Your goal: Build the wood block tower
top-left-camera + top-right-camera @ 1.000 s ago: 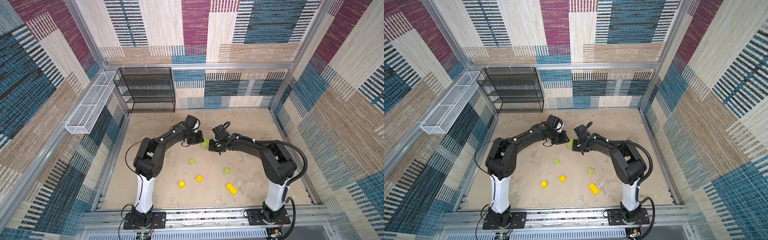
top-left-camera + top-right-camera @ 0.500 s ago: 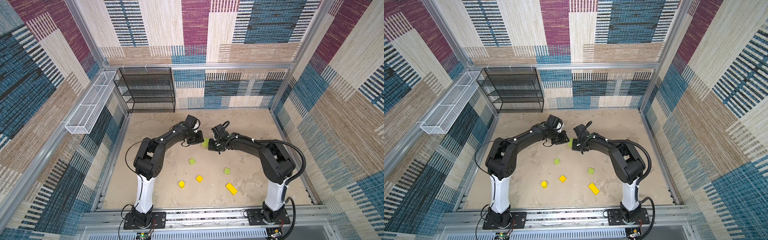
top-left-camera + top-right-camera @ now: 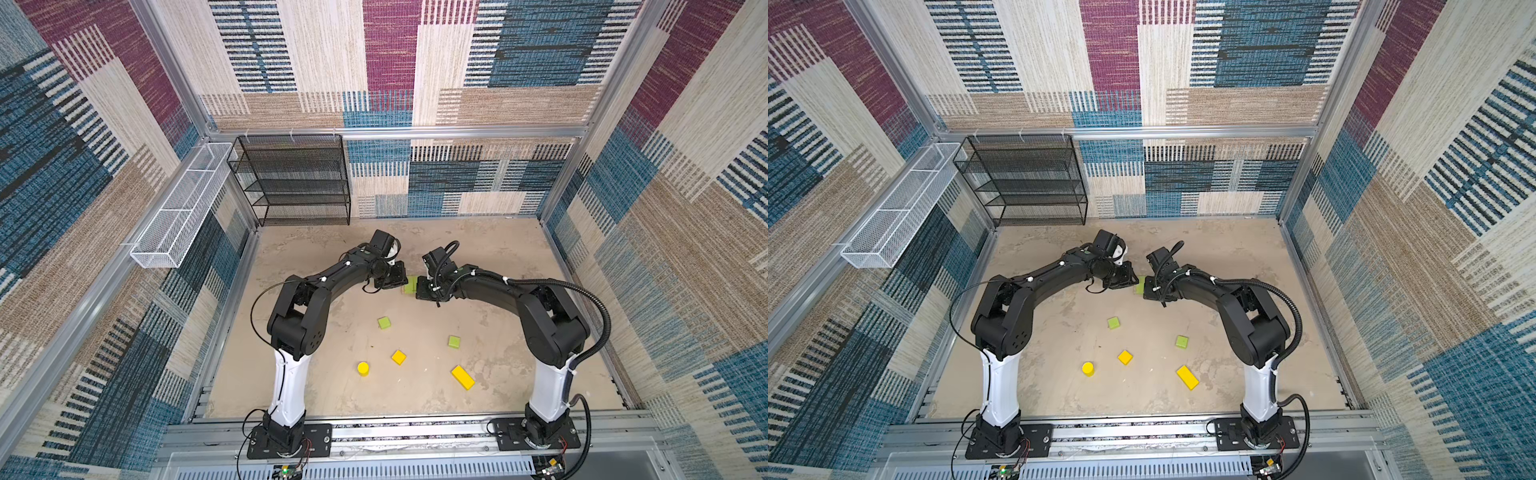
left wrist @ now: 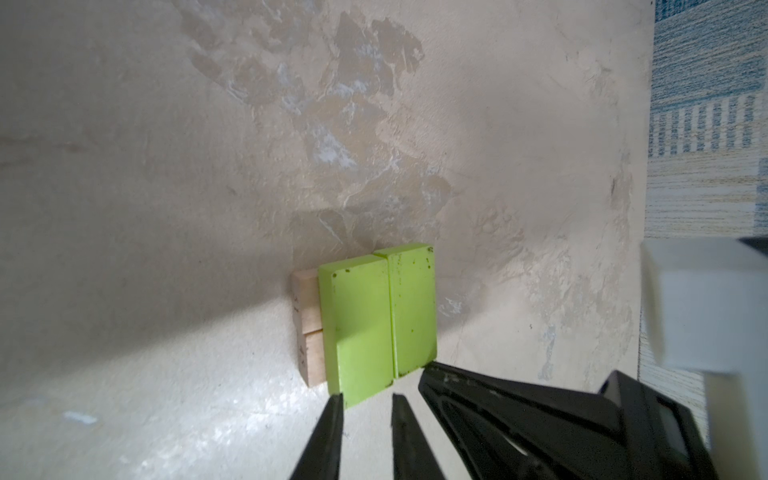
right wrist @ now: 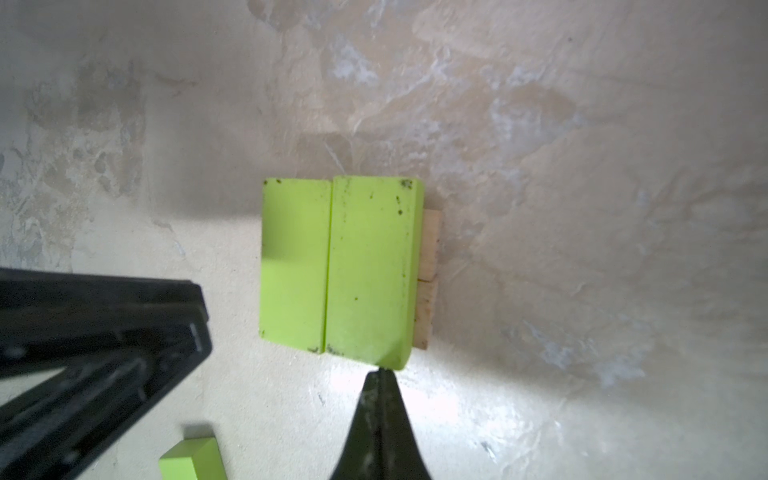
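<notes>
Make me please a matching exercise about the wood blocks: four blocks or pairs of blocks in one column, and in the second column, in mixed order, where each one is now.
Column one
1. yellow cylinder
2. long yellow bar
3. two long green blocks
4. tan planks

Column two
A. lowest layer, mostly covered
B. side by side on top of another layer
C. loose, left of the yellow cube in both top views
D. loose, right of the yellow cube in both top views

Pairs: 1-C, 2-D, 3-B, 4-A
</notes>
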Action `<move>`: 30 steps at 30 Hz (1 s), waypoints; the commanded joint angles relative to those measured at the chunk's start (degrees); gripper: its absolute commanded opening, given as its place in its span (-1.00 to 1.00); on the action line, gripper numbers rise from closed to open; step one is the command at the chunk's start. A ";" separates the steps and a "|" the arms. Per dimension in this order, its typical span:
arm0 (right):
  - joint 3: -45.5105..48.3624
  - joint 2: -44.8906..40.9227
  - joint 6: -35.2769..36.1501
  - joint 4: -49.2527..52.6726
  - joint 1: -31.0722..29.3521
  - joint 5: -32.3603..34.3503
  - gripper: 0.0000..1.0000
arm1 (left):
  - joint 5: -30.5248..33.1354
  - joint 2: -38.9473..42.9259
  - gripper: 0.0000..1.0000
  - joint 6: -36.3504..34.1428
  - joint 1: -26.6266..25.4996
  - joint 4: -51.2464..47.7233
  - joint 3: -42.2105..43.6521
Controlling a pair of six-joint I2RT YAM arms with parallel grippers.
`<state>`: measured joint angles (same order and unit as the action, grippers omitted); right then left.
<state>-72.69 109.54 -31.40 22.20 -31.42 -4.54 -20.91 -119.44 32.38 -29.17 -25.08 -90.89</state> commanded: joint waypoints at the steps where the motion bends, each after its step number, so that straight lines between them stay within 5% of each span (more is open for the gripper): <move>1: 0.58 -1.78 -0.77 -0.19 0.04 -0.32 -1.00 | 0.61 0.43 -0.49 0.14 0.02 0.20 0.00; 8: 0.89 -5.89 -0.17 1.49 0.04 3.46 -1.00 | 0.69 0.02 -0.48 0.23 -0.01 0.26 -0.16; 13: -1.71 -4.82 1.27 1.46 0.69 5.86 -0.79 | 1.39 -0.16 -0.31 0.23 -0.01 0.30 -0.16; 30: -6.58 2.82 2.81 -1.89 4.34 -2.03 -0.21 | 1.49 -1.93 -0.33 0.60 0.34 0.41 -1.05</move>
<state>-78.76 111.70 -28.56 22.15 -27.03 -4.49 -19.64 -121.10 32.40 -28.99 -25.12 -91.70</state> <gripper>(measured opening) 0.385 0.335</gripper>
